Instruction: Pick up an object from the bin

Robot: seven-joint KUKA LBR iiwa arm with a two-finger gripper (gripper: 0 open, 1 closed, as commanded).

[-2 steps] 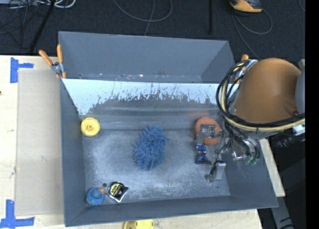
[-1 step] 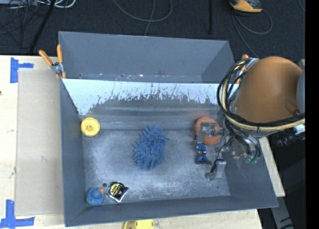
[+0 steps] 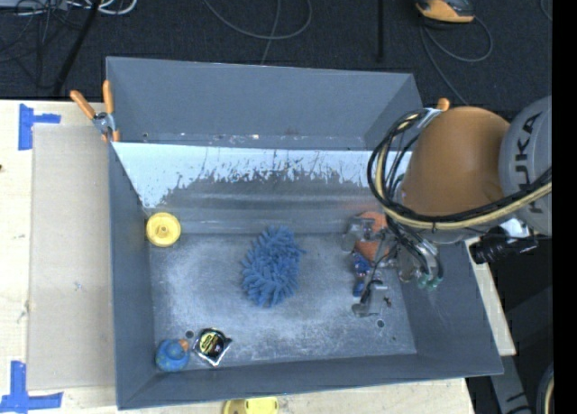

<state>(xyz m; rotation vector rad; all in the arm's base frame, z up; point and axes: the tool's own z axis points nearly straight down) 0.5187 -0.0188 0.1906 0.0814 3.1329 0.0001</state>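
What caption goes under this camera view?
Robot gripper low in the grey bin, right of a blue duster and yellow disc.

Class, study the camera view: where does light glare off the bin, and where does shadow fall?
In the camera view, a pale glare band crosses the far wall of the bin; the orange wrist cover shows a soft highlight on top; the gripper sits in shade under the arm; the blue fuzzy clump lies evenly lit.
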